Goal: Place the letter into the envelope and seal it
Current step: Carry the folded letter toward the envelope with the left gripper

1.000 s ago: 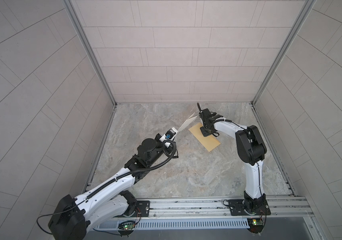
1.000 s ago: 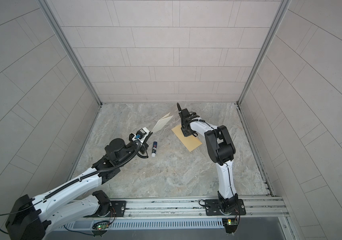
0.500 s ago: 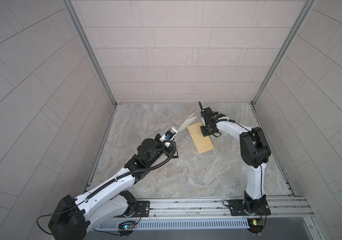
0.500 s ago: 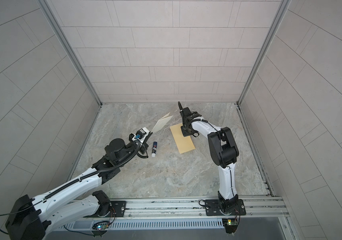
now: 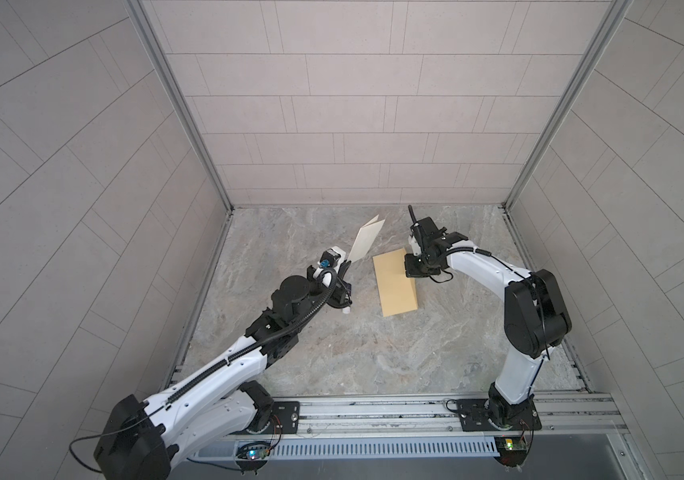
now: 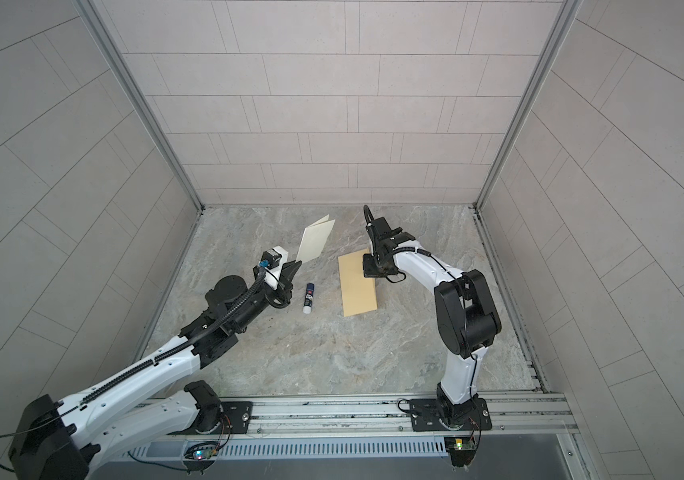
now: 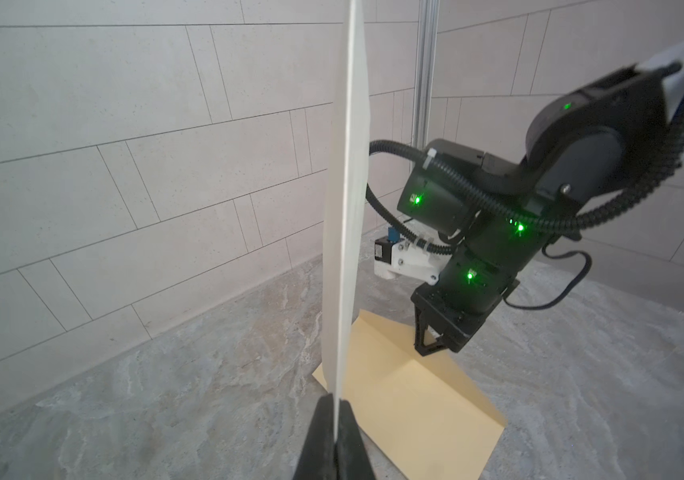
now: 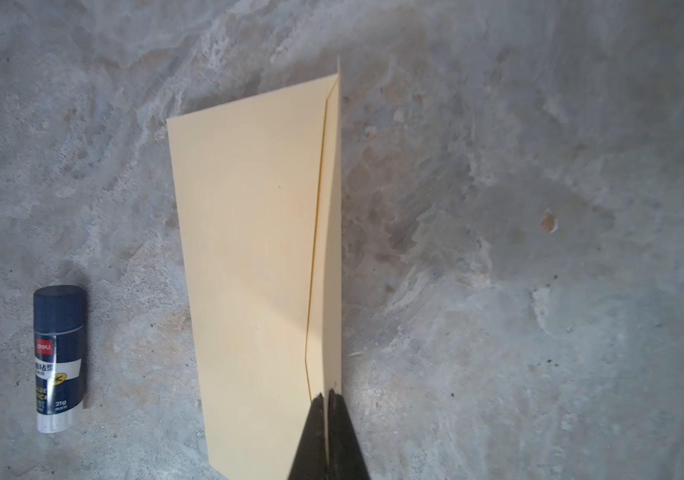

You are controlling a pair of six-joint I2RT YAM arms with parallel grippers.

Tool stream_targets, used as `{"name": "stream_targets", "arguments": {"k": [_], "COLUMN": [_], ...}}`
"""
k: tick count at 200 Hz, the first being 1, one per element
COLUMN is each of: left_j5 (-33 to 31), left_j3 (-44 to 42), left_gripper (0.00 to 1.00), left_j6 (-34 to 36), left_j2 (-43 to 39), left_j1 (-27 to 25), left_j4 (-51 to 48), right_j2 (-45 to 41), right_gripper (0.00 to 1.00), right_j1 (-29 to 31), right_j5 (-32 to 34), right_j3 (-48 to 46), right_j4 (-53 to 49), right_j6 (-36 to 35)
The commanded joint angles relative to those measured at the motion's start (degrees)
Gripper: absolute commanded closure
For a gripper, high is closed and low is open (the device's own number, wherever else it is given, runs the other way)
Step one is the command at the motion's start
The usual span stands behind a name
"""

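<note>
The letter (image 5: 367,240), a folded cream sheet, stands up in the air over the left middle of the floor. My left gripper (image 5: 347,263) is shut on its lower corner, and in the left wrist view the sheet (image 7: 346,208) rises edge-on from the shut jaws of that gripper (image 7: 335,405). The tan envelope (image 5: 394,282) lies lengthwise on the floor right of centre. My right gripper (image 8: 327,395) points down at its far right side, shut on the raised flap (image 8: 332,249). That long edge is lifted off the floor.
A glue stick (image 6: 309,298) with a dark blue cap lies on the marble floor between the left gripper and the envelope (image 6: 356,286). Tiled walls close in the back and both sides. A metal rail (image 5: 373,409) runs along the front.
The envelope has swung from a diagonal lie to nearly front-to-back, dragged by the right gripper, which closed on its flap edge. The left arm and letter have moved a little to the left.
</note>
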Motion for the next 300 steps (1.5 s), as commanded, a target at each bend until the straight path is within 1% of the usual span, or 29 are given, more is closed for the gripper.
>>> {"name": "stream_targets", "arguments": {"k": [1, 24, 44, 72, 83, 88, 94, 109, 133, 153, 167, 196, 217, 265, 296, 300], "left_j5": [-1.0, -3.6, -5.3, -6.8, -7.9, -8.1, -8.1, -8.1, -9.0, -9.6, -9.7, -10.5, -9.1, -7.1, -5.9, -5.9], "left_j3": [1.6, 1.6, 1.5, 1.6, 1.7, 1.8, 1.8, 1.9, 2.3, 2.6, 2.9, 3.8, 4.6, 5.8, 6.6, 6.7], "left_gripper": [1.00, 1.00, 1.00, 1.00, 1.00, 1.00, 1.00, 1.00, 1.00, 1.00, 1.00, 1.00, 1.00, 1.00, 1.00, 1.00], "left_j6": [-9.3, -13.6, -17.9, -21.3, -23.1, -24.0, -24.9, -26.3, -28.6, -31.7, -33.4, -37.3, -38.8, -43.1, -43.3, -44.8], "left_j2": [-0.1, 1.4, 3.1, 5.8, 6.8, 7.3, 7.9, 9.3, 12.2, 14.6, 16.1, 18.4, 20.1, 24.0, 26.0, 26.3], "left_j1": [-0.8, -2.7, -4.1, -6.3, -7.0, -7.2, -7.5, -8.5, -10.3, -11.0, -11.1, -11.4, -11.4, -11.5, -11.5, -11.5], "left_j4": [-1.9, -3.9, -5.0, -5.9, -6.6, -6.8, -6.8, -6.7, -6.5, -6.5, -6.5, -8.0, -8.3, -8.3, -8.6, -8.7], "right_j2": [-1.2, -1.4, -1.3, -1.3, -1.8, -2.3, -2.9, -5.0, -7.8, -8.5, -8.2, -6.1, -4.3, -0.9, 0.5, 0.7], "right_gripper": [1.00, 0.98, 0.93, 0.79, 0.69, 0.64, 0.61, 0.56, 0.45, 0.39, 0.34, 0.28, 0.25, 0.23, 0.23, 0.23], "right_j1": [0.6, 1.0, 1.2, 1.4, 1.4, 1.4, 1.4, 1.3, 1.6, 2.0, 3.0, 4.6, 5.6, 6.1, 6.2, 6.2], "right_j5": [-2.0, -2.4, -3.0, -3.8, -3.4, -3.0, -2.4, 0.1, 3.9, 5.8, 9.4, 14.5, 17.3, 18.4, 18.9, 18.9], "right_j3": [-2.3, -4.1, -5.1, -5.1, -4.7, -4.6, -4.4, -4.4, -4.4, -4.3, -3.2, -0.5, 0.9, 2.1, 2.5, 2.5], "right_j4": [1.5, 3.0, 4.1, 4.3, 3.6, 3.2, 2.6, 1.5, 0.7, 0.5, -0.8, -3.6, -4.7, -5.2, -5.1, -5.1], "right_j6": [4.9, 6.1, 7.0, 7.3, 6.9, 6.6, 6.5, 5.7, 4.1, 2.9, 1.8, -0.2, -1.1, -1.8, -2.1, -2.2]}}
